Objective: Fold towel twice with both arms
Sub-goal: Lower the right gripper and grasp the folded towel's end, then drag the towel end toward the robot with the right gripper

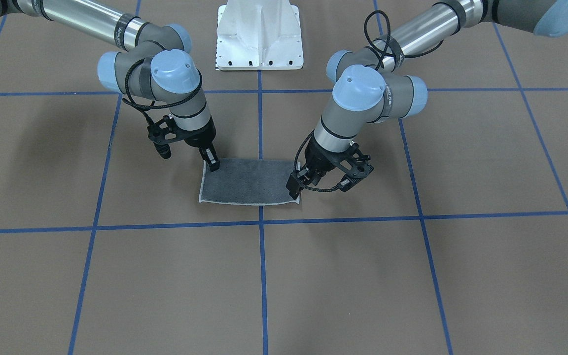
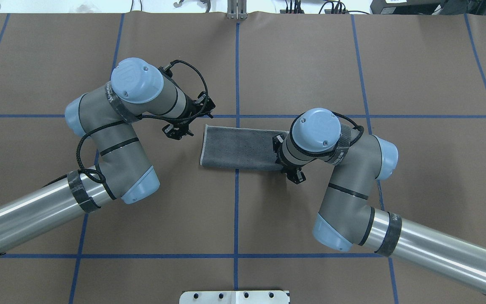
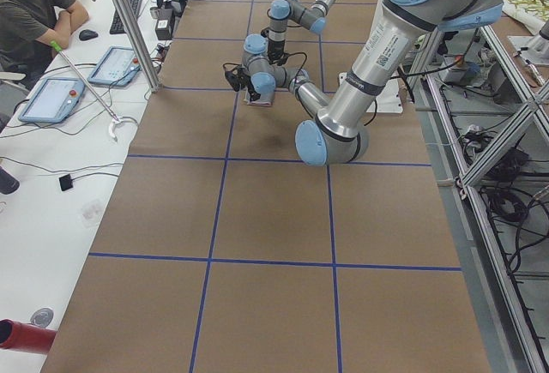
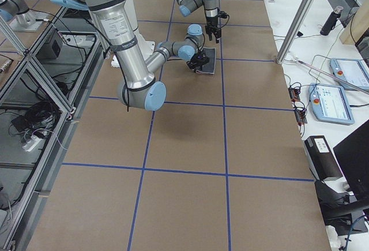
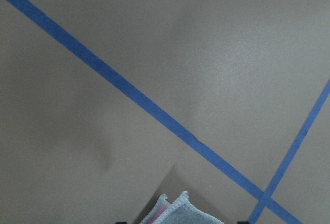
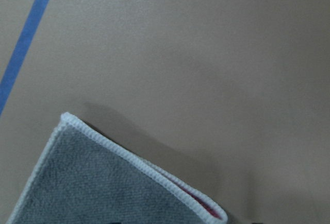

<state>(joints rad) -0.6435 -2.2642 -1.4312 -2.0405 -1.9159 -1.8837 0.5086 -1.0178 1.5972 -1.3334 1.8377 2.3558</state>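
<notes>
- The small grey-and-pink terry towel (image 1: 249, 181) lay folded once, grey face up, on the brown desk (image 1: 412, 276).
- The silver-grey right arm (image 1: 188, 111) had its jaws still open, closing on one corner. For the left arm (image 1: 358, 113), at a corner of the other end, I could not tell.
- The second fold likely needed both layers caught and the hems matched.

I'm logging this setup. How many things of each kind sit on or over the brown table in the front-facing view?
towel: 1
robot arms: 2, the left arm and the right arm
white pedestal: 1
Total: 4
</notes>
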